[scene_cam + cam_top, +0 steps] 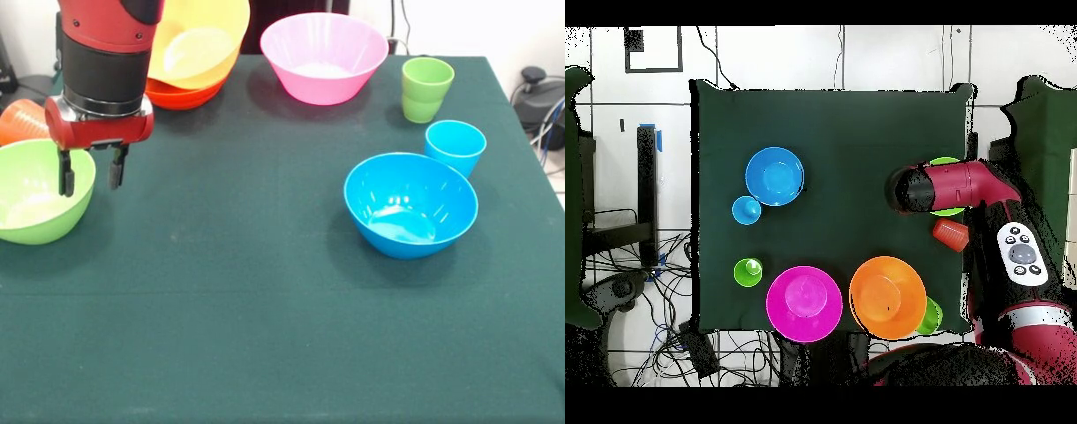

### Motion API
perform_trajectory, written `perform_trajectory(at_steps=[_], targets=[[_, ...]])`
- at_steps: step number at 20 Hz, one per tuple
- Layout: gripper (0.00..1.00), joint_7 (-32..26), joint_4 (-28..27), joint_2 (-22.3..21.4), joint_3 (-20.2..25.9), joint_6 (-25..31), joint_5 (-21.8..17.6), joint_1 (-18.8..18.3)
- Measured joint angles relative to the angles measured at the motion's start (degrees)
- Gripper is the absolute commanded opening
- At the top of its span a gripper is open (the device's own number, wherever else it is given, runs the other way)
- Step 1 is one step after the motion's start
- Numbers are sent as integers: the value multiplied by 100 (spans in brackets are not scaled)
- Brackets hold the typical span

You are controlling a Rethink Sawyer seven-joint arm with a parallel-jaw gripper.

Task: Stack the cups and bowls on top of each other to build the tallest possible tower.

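My gripper (89, 174) is open and empty, hanging at the right rim of the lime green bowl (33, 196); one finger (65, 175) shows over the bowl's inside, the other to the right of the rim. From overhead my arm (950, 186) covers most of that bowl (949, 210). The orange cup (19, 120) lies just behind the bowl. The large orange bowl (201, 37) sits in the red-orange bowl (179, 94). The pink bowl (323, 56) and green cup (426, 87) stand apart; the light blue cup (455, 145) stands right against the blue bowl (410, 204). No dark blue bowl shows.
The dark green table (221, 309) ends close to the lime green bowl on the left. A small green bowl (931, 316) peeks out beside the orange bowl (887, 296) in the overhead view. Cables lie on the floor past the table's edges.
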Motion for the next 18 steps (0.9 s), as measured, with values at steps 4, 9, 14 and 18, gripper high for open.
perform_trajectory(at_steps=[4, 9, 14, 18], targets=[[100, 0, 0, 0, -9, 0, 91, 0], [100, 0, 0, 0, -43, 0, 171, 4], [100, 0, 0, 0, -177, -1, 193, 32], [100, 0, -1, 2, -281, -1, 189, 50]])
